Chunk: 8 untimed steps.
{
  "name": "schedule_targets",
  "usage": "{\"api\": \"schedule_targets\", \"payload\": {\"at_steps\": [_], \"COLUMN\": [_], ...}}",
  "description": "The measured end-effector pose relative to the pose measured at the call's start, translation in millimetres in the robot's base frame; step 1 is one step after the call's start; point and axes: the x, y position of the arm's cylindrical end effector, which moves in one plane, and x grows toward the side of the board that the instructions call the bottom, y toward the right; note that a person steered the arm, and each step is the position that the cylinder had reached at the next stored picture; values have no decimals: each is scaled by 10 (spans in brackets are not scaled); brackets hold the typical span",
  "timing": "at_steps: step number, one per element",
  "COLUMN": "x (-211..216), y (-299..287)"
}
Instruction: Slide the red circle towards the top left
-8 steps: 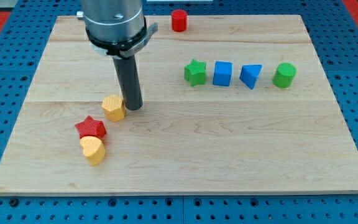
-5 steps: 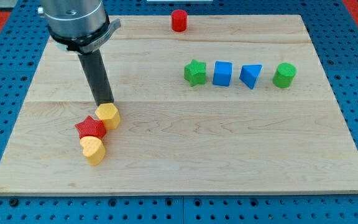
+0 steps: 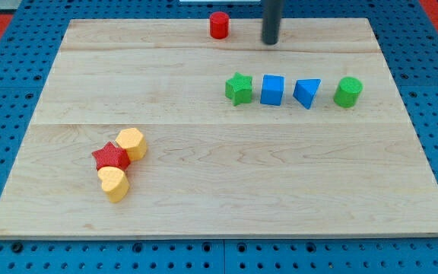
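The red circle [image 3: 218, 25], a short red cylinder, stands at the top edge of the wooden board [image 3: 219, 175], a little left of centre. My tip [image 3: 271, 43] is down on the board to the right of the red circle, with a clear gap between them. Only the lower part of the dark rod shows; the arm above it is out of view.
A green star [image 3: 238, 88], a blue cube [image 3: 272, 90], a blue triangle [image 3: 307, 93] and a green cylinder [image 3: 348, 92] stand in a row at the right. A yellow hexagon [image 3: 131, 143], a red star [image 3: 111, 157] and a yellow heart [image 3: 114, 183] cluster at the lower left.
My tip has left the yellow hexagon at the lower left and moved to the top of the board, right of the red circle. The hexagon was pushed against the red star.
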Motion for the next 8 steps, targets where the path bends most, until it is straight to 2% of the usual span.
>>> {"api": "schedule_targets", "payload": {"at_steps": [1,2,3,4,6,8], "x": [-298,-307,-299,-293,350,55], "y": [-159,-338,-749,-1605,-2402,-2888]}}
